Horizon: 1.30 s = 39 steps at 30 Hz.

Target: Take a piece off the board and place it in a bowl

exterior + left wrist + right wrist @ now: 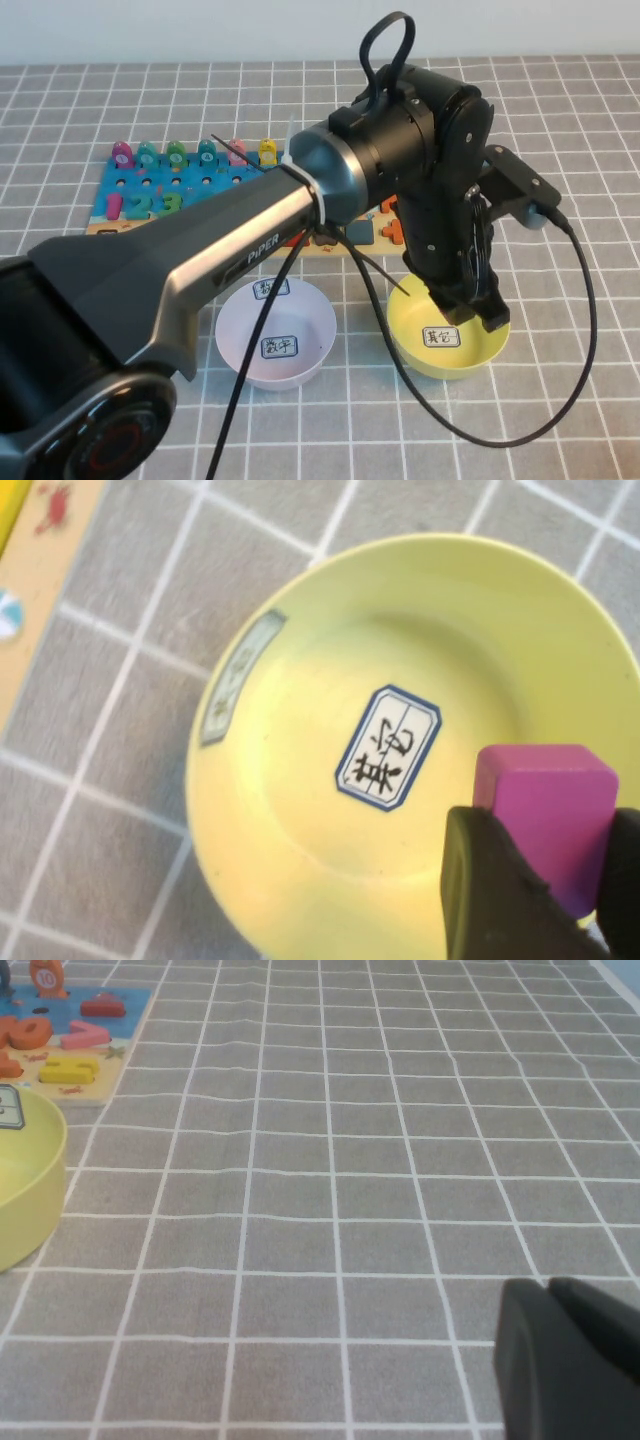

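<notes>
Left hand (545,880) hangs over the round yellow plastic bowl (447,340), clamping the small magenta-pink wooden tile (545,800) above its middle. Right hand (570,1360), fingers together, sits low over the bench (350,1160).

Desk (560,100) covered with grey cloth, white grid lines. Pale pink bowl (277,334) stood at 6 o'clock in high view, upright, two white labels with black characters: one on far inner wall, one on bottom. Black cable (560,400) looped over cloth at 4 o'clock, well right of pink bowl.
</notes>
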Each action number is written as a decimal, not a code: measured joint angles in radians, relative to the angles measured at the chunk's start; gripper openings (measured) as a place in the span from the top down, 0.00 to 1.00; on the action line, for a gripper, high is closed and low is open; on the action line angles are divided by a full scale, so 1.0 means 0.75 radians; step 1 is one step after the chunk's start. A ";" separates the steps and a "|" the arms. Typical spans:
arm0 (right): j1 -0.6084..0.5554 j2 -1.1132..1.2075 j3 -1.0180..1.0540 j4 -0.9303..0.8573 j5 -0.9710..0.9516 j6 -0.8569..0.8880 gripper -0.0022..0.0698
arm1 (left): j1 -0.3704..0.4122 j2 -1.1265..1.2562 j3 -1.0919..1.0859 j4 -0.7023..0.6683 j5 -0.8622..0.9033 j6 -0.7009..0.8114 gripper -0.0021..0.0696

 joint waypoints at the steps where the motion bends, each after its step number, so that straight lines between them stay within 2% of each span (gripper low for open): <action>1: 0.000 0.000 0.000 0.000 0.000 0.000 1.00 | -0.002 0.000 0.000 -0.005 0.000 0.034 0.71; 6: 0.000 0.000 0.000 0.000 0.000 0.000 1.00 | -0.002 0.004 0.017 -0.009 0.000 0.111 0.71; 17: 0.000 0.000 0.000 0.000 0.000 0.000 1.00 | -0.002 0.075 0.017 -0.006 0.000 0.125 0.71; 25: 0.000 0.000 0.000 0.000 0.000 0.000 1.00 | -0.002 0.114 0.017 0.013 -0.003 -0.034 0.71; 31: 0.000 0.000 0.000 0.000 0.000 0.000 1.00 | -0.002 0.126 0.017 0.066 -0.003 -0.056 0.70; 34: 0.000 0.000 0.000 0.000 0.000 0.000 1.00 | -0.002 0.126 0.017 0.061 -0.003 -0.053 0.68; 39: 0.000 0.000 0.000 0.000 0.000 0.000 1.00 | -0.002 0.126 0.017 0.055 -0.003 -0.051 0.56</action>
